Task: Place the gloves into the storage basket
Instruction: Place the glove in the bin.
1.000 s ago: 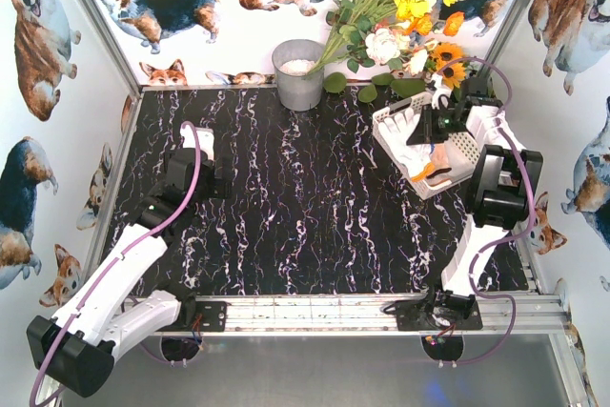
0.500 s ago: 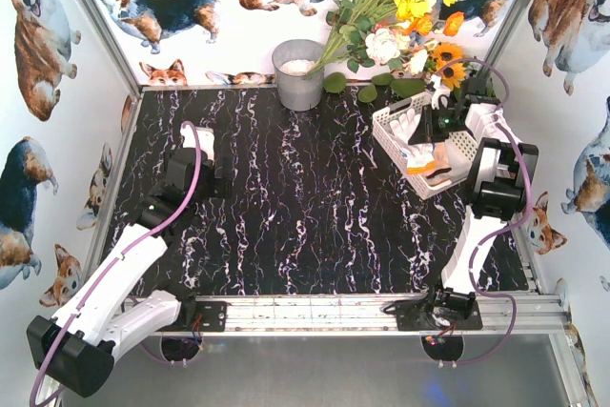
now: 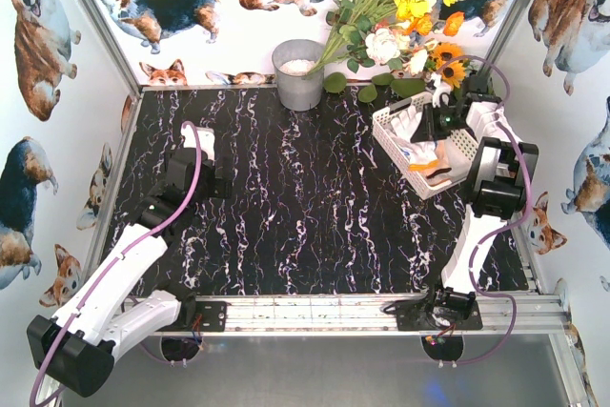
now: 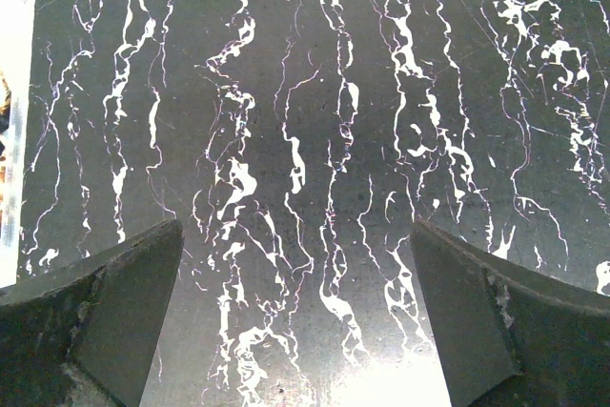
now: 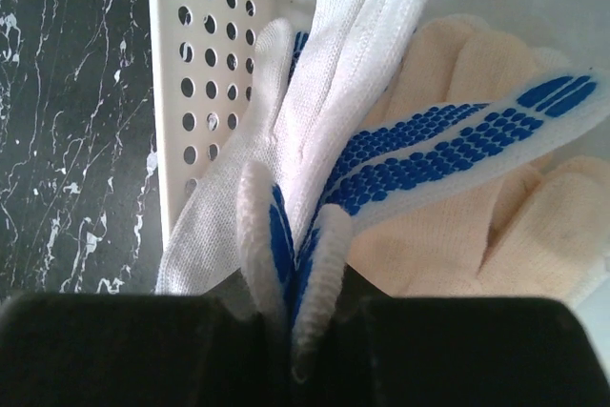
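Note:
The white storage basket sits at the back right of the table, and its perforated wall shows in the right wrist view. Inside lie cream gloves and a white knit glove. My right gripper hangs over the basket. In the right wrist view the gripper is shut on a folded blue-and-white dotted glove, which drapes onto the gloves in the basket. An orange cuff shows in the basket. My left gripper is open and empty over the left of the table.
A grey metal bucket stands at the back centre. A bunch of artificial flowers leans over the back right, just behind the basket. Walls with dog prints enclose the table on three sides.
My right gripper has moved slightly further back over the basket with the dotted glove, and the glove now rests lower among the others. The left arm has not moved.

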`<state>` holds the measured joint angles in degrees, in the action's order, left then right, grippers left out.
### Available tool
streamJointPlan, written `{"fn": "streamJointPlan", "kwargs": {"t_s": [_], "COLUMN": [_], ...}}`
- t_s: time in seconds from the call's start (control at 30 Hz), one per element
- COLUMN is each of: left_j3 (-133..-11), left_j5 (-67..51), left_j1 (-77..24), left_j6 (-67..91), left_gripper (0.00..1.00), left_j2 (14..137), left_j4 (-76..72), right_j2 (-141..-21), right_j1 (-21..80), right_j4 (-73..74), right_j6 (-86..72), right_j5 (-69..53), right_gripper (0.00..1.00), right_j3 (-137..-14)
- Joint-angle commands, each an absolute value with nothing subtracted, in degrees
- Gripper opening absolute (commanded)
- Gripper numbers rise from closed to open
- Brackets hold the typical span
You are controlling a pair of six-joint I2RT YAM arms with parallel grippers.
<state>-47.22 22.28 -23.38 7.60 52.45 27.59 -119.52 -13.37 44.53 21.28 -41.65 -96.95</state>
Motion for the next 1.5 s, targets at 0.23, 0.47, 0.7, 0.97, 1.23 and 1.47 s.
{"fn": "streamJointPlan", "kwargs": {"t_s": [0.23, 0.47, 0.7, 0.97, 1.23, 1.47], "left_j3": [-46.76, -46.67, -46.58, -46.67, -46.67, -46.67], "left_j5": [21.71, 21.80, 21.80, 21.67, 21.49, 21.18], "left_j1": [-22.66, -22.64, -22.60, -22.67, -22.61, -22.64], "left_j6": [6.86, 6.86, 6.80, 6.68, 6.64, 6.60], "left_gripper": [1.00, 1.00, 1.00, 1.00, 1.00, 1.00], "left_j2": [52.61, 52.65, 52.99, 53.77, 53.44, 53.03], "left_j4": [26.08, 26.10, 26.02, 26.02, 25.93, 25.85], "right_j2": [-121.24, -122.88, -124.01, -124.64, -121.14, -115.99], "right_j1": [-14.35, -14.36, -14.36, -14.41, -14.41, -14.41], "right_j4": [44.04, 44.21, 42.20, 43.37, 40.50, 37.09], "right_j6": [25.60, 27.05, 26.23, 25.82, 23.95, 21.37], "right_j5": [-38.97, -38.72, -38.18, -34.82, -33.43, -30.86], "right_gripper": [0.00, 0.00, 0.00, 0.21, 0.40, 0.72], "right_j3": [-101.38, -102.49, -102.30, -101.97, -99.58, -97.42]}}
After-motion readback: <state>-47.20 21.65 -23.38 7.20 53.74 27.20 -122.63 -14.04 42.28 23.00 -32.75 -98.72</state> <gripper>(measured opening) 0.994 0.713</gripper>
